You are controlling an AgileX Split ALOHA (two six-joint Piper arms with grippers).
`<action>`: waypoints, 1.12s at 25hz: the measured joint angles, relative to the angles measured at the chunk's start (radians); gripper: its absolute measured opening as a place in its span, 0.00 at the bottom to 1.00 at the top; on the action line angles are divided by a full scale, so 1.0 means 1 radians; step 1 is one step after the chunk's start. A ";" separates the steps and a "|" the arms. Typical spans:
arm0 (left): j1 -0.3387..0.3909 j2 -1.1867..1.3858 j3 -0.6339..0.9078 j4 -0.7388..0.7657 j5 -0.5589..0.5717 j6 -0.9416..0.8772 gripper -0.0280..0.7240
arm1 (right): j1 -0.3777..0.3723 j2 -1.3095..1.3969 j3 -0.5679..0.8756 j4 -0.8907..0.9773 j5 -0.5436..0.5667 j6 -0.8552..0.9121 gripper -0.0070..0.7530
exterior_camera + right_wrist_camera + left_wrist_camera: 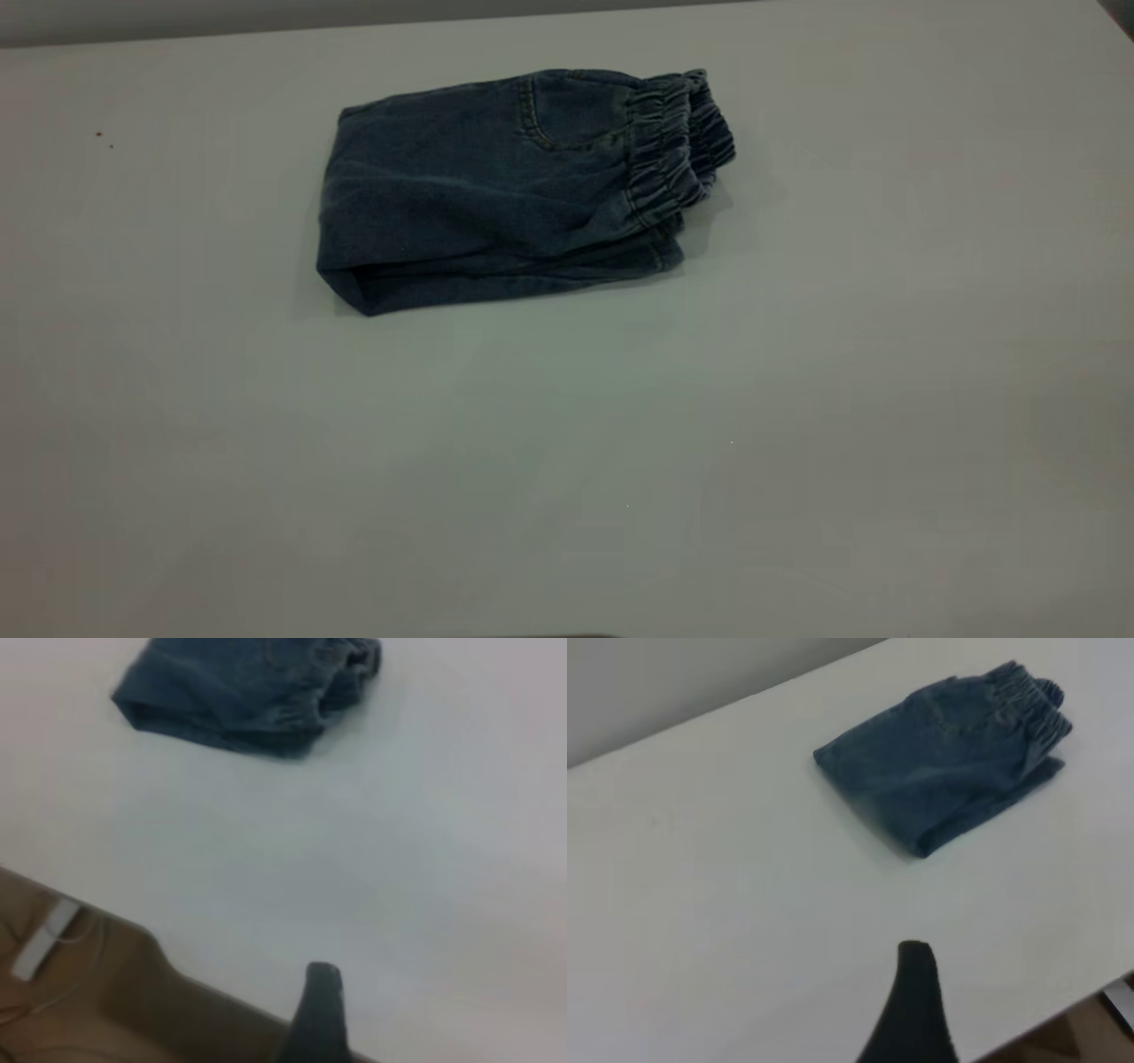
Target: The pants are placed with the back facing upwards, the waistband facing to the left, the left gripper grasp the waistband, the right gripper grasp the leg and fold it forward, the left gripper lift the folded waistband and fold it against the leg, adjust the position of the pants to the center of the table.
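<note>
The pants lie folded into a compact blue denim bundle on the white table, toward its far side. The ruched waistband lies on top at the bundle's right end, next to a back pocket. The fold runs along the left end. A lower denim layer, the leg part, peeks out along the near edge. Neither gripper shows in the exterior view. The left gripper and the right gripper each show one black finger over the table's near edge, far from the pants, closed and holding nothing.
The table's near edge crosses both wrist views, with brown floor below it. A white strip-like object lies on that floor, and a grey metal part sits by the edge. A wall runs behind the table's far edge.
</note>
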 joint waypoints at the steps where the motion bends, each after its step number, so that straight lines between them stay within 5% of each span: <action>1: 0.000 -0.016 0.021 0.000 0.000 -0.007 0.77 | 0.000 -0.025 0.025 -0.012 -0.011 0.001 0.77; 14: 0.000 -0.035 0.314 -0.038 0.000 -0.011 0.77 | 0.000 -0.120 0.188 -0.057 -0.118 0.006 0.77; 28: 0.000 -0.035 0.380 -0.041 -0.044 0.000 0.77 | 0.000 -0.120 0.188 -0.057 -0.120 0.006 0.77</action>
